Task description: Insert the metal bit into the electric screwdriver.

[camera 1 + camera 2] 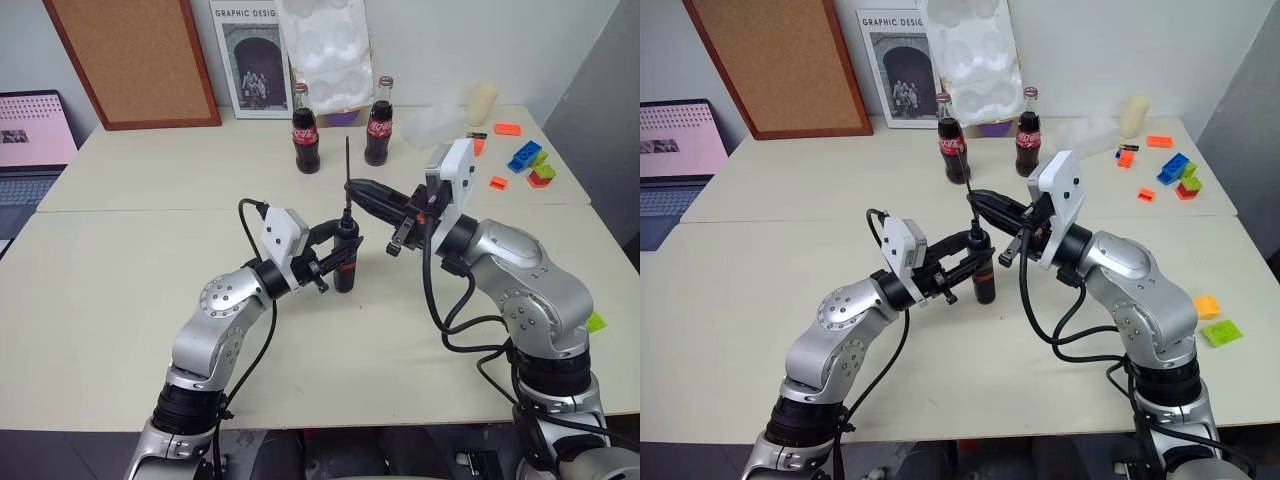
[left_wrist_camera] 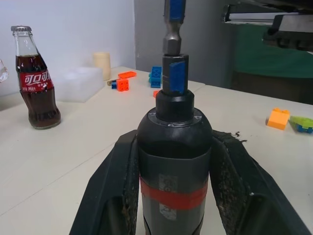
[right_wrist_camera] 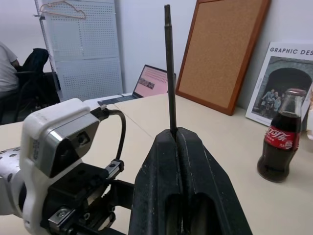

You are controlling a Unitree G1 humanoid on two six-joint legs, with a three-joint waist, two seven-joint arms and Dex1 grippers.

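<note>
The electric screwdriver (image 1: 345,262) stands upright above the table, black with a red band (image 2: 173,196), and my left gripper (image 1: 343,268) is shut on its body. The metal bit (image 1: 347,165) rises straight up from it as a thin dark rod. My right gripper (image 1: 356,188) is shut on the bit's lower part, reaching in from the right. In the left wrist view the bit's (image 2: 173,24) lower end meets the screwdriver's bluish tip (image 2: 174,76); how deep it sits is hidden. The right wrist view shows the bit (image 3: 169,63) standing out of the shut fingers (image 3: 195,161).
Two cola bottles (image 1: 306,130) (image 1: 378,122) stand just behind the tools. Coloured building blocks (image 1: 525,158) lie at the back right, and a green one (image 1: 596,322) sits by the right edge. A laptop (image 1: 30,140) sits far left. A cork board (image 1: 130,60) and a poster (image 1: 250,60) lean on the wall.
</note>
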